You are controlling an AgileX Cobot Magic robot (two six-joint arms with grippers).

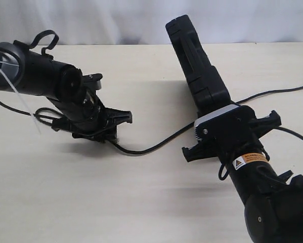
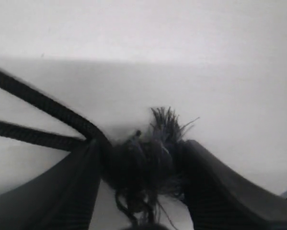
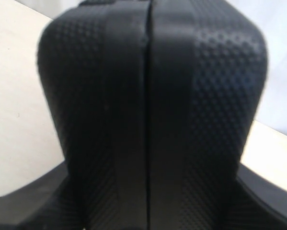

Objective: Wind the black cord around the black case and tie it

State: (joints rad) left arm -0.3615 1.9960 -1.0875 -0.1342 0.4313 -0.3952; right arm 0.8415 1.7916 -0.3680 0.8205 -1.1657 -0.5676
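The black case (image 1: pixel 194 61) is held up over the table and reaches away from my right gripper (image 1: pixel 213 105), which is shut on its near end. In the right wrist view the textured case (image 3: pixel 148 96) with its middle seam fills the picture between the jaws of the right gripper (image 3: pixel 148 201). The black cord (image 1: pixel 151 148) runs across the table from my left gripper (image 1: pixel 114 132), passes the case's near end and goes on to the right edge. My left gripper (image 2: pixel 142 167) is part open around the cord's frayed knot (image 2: pixel 155 143); two cord strands (image 2: pixel 42 104) lead away from it.
The pale table (image 1: pixel 141 202) carries only the cord. A white wall (image 1: pixel 116 20) stands behind its far edge. Thin robot cables (image 1: pixel 295 135) hang beside the right arm, and a white tie (image 1: pixel 17 91) dangles from the left arm.
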